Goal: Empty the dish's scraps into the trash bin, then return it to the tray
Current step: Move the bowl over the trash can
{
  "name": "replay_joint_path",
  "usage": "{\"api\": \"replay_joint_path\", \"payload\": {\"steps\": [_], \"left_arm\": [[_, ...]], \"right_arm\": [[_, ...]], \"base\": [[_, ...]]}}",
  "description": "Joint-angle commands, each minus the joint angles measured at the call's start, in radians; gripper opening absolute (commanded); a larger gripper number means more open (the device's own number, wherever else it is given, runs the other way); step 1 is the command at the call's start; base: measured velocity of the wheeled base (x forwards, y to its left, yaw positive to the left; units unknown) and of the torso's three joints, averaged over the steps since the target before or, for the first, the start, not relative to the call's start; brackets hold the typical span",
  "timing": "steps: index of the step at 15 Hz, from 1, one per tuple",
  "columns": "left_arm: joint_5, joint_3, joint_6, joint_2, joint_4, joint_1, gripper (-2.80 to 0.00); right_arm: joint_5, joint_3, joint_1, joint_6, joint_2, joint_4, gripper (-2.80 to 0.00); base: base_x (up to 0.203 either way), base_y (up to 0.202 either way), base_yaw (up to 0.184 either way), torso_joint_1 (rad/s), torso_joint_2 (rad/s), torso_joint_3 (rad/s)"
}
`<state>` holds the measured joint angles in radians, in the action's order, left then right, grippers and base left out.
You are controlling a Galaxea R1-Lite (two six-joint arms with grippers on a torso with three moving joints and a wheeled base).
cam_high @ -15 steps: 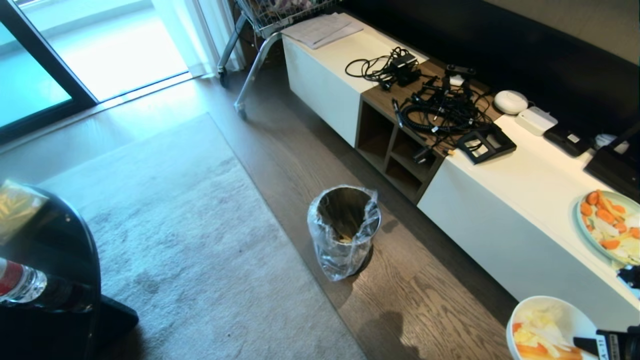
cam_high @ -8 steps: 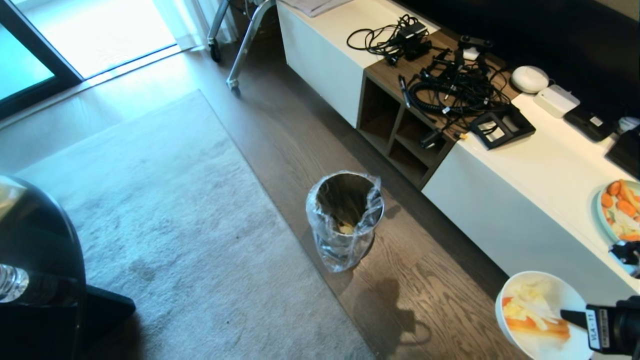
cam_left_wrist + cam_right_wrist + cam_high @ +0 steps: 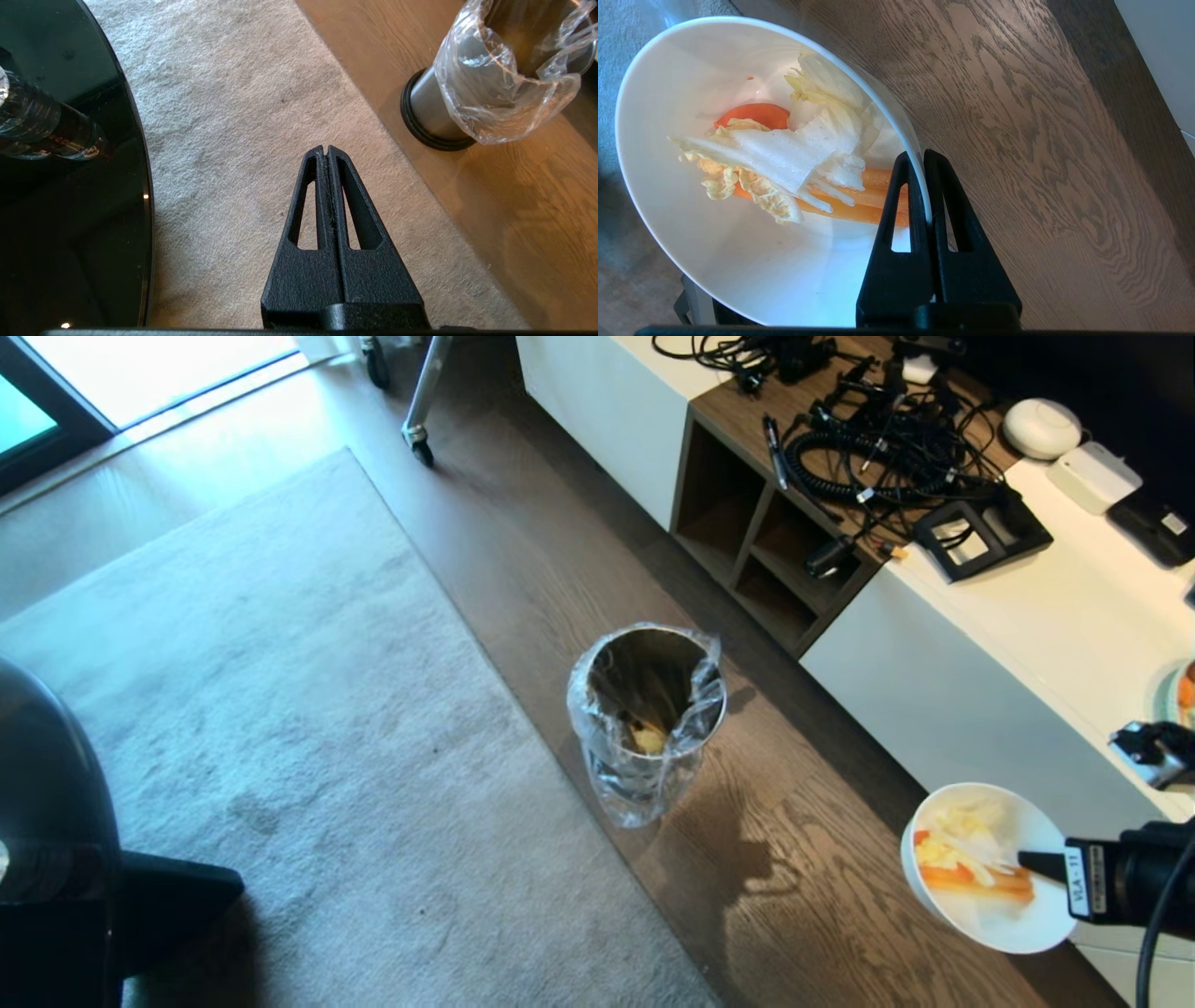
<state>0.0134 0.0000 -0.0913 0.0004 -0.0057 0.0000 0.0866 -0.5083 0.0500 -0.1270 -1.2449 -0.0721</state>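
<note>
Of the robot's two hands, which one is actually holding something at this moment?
The right hand: it is shut on the rim of the dish, which holds the scraps. The left hand is shut on nothing, above the rug.

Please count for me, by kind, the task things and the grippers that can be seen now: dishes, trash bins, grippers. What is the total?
Dishes: 1, the white dish with scraps, held by its rim
Trash bins: 1, the metal trash bin on the floor
Grippers: 2, the right gripper on the dish, the left gripper over the carpet
Total: 4
</note>
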Motion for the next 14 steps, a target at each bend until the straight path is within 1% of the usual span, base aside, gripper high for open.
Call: {"api": "replay_joint_path", "payload": {"steps": [1, 14], "left_arm": [[0.000, 0.000, -0.001, 0.000, 0.000, 0.000, -2.80], [0.000, 0.000, -0.001, 0.000, 0.000, 0.000, -2.80]], "right_arm": [[0.001, -0.021, 0.002, 0.000, -0.013, 0.000, -2.80], [0.001, -0.027, 0.004, 0.001, -0.008, -0.005, -2.80]], "base": [[0.000, 0.000, 0.000, 0.007, 0.00, -0.194], [0.000, 0.000, 0.000, 0.003, 0.00, -0.197]]}}
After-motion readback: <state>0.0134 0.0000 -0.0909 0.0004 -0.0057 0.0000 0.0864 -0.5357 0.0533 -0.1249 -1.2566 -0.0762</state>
